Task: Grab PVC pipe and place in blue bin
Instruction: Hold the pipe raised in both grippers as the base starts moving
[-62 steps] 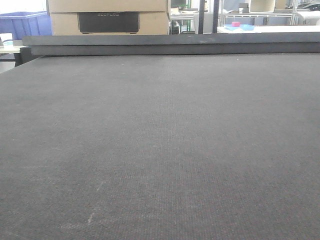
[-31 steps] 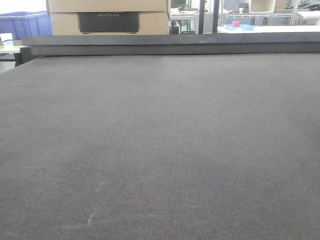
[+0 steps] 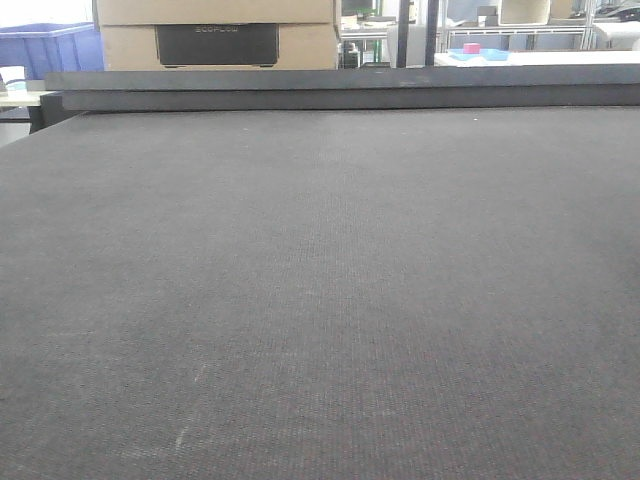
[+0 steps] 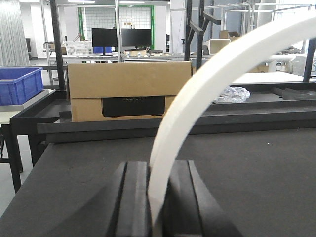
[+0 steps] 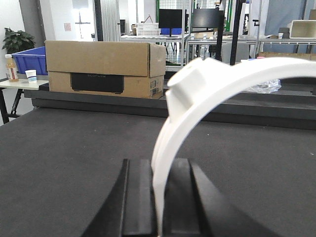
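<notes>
In the left wrist view, my left gripper [image 4: 159, 170] is shut on the PVC pipe [image 4: 222, 64], a slim white arc that rises from between the black jaws and sweeps to the upper right. In the right wrist view, my right gripper [image 5: 164, 165] is shut on a similar white curved piece [image 5: 207, 86], which has a raised block on its side. I cannot tell whether the two are one part. The blue bin [image 4: 19, 84] stands beyond the table's far left corner and also appears as the blue bin [image 5: 29, 59] and the blue bin [image 3: 50, 45]. The front view shows no gripper or pipe.
A dark felt table [image 3: 320, 300] has a raised black rail [image 3: 340, 90] along its far edge. Behind the rail sits a cardboard box [image 4: 128, 91]. A crumpled plastic bag [image 4: 232, 94] lies at the far right. A bottle and a paper cup [image 5: 31, 75] stand beside the bin.
</notes>
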You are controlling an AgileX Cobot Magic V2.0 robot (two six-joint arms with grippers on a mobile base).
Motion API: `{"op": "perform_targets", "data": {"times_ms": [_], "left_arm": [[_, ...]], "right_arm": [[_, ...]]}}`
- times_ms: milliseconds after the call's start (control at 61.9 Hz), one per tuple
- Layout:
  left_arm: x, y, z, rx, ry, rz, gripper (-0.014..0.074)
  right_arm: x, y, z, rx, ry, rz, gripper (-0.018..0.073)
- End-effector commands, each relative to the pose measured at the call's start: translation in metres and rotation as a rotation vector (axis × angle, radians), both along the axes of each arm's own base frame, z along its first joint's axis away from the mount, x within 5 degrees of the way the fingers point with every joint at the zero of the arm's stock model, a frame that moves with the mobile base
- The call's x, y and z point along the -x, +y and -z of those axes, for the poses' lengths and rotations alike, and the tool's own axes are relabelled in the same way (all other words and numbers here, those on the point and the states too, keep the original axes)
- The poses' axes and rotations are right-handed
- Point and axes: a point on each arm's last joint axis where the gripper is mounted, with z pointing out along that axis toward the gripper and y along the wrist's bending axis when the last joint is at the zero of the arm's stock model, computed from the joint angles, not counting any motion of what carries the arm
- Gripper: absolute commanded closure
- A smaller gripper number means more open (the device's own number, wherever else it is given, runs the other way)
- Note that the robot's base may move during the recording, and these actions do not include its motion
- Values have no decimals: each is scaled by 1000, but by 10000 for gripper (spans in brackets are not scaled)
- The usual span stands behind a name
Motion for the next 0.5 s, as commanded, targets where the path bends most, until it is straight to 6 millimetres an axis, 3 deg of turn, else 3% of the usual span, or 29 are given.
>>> {"op": "perform_targets", "data": {"times_ms": [0,484], "left_arm": [[3,0,-5,7,-40,7,707],[3,0,-5,7,-40,7,707]], "right_arm": [[1,-1,-3,7,-36,4,714],[1,-1,-3,8,-33,4,714]]}}
